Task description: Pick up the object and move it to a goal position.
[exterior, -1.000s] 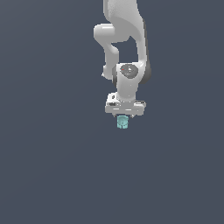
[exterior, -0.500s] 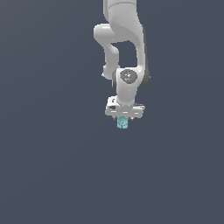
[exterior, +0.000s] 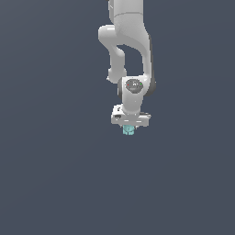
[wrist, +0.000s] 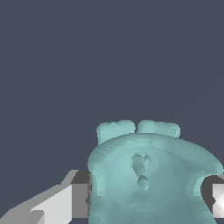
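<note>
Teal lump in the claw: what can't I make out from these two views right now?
- Exterior view: teal lump too small; its shape is unreadable, top hidden under the claw.
- Wrist view: the lump's lower part is cut off by the frame edge.
- Goal position: no marker visible in either view.

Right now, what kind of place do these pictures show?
Most likely a bare simulated scene, not a real room: a flat, uniform dark grey-blue background with no furniture, a smoothly rendered white arm, and a pale teal object between the gripper fingers.
</note>
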Controlling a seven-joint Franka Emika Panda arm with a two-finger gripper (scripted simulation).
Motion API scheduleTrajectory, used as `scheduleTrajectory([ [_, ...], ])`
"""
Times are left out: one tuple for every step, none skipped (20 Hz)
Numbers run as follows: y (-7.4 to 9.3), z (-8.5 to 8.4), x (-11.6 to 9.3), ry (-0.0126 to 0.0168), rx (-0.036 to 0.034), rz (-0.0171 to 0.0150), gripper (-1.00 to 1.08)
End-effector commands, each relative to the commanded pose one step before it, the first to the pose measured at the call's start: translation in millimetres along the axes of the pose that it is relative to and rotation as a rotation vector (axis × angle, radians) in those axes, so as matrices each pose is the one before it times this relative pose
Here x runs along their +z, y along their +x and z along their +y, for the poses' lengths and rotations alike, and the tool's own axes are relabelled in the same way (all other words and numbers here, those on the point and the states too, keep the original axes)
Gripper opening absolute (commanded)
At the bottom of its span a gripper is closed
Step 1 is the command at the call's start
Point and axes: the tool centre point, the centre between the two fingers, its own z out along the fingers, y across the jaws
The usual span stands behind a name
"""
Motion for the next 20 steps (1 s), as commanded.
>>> scheduleTrajectory([
  [-0.17,-0.02,1.03,-0.00011,-0.00007,-0.00054,-1.00],
  [0.00,0.00,0.00,0.00000,0.00000,0.00000,-1.00],
  [0.00,0.00,0.00,0.00000,0.00000,0.00000,-1.00],
  [0.00,0.00,0.00,0.00000,0.00000,0.00000,-1.00],
  [0.00,0.00,0.00,0.00000,0.00000,0.00000,-1.00],
  [0.00,0.00,0.00,0.00000,0.00000,0.00000,-1.00],
  [0.00,0.00,0.00,0.00000,0.00000,0.00000,-1.00],
  [0.00,0.00,0.00,0.00000,0.00000,0.00000,-1.00],
  [0.43,-0.02,-1.14,0.00036,0.00017,0.00178,-1.00],
  [-0.03,0.12,-0.22,0.00000,0.00000,0.00000,-1.00],
  [-0.08,0.35,-0.67,0.00000,0.00000,0.00000,-1.00],
  [-0.13,0.58,-1.12,0.00000,0.00000,0.00000,-1.00],
  [-0.18,0.81,-1.57,0.00000,0.00000,0.00000,-1.00],
  [-0.23,1.04,-2.02,0.00000,0.00000,0.00000,-1.00],
  [-0.28,1.28,-2.47,0.00000,0.00000,0.00000,-1.00],
  [-0.33,1.51,-2.92,0.00000,0.00000,0.00000,-1.00],
  [-0.38,1.74,-3.38,0.00000,0.00000,0.00000,-1.00],
  [-0.43,1.98,-3.84,0.00000,0.00000,0.00000,-1.00],
  [-0.48,2.22,-4.31,0.00000,0.00000,0.00000,-1.00],
  [-0.53,2.46,-4.78,0.00000,0.00000,0.00000,-1.00],
])
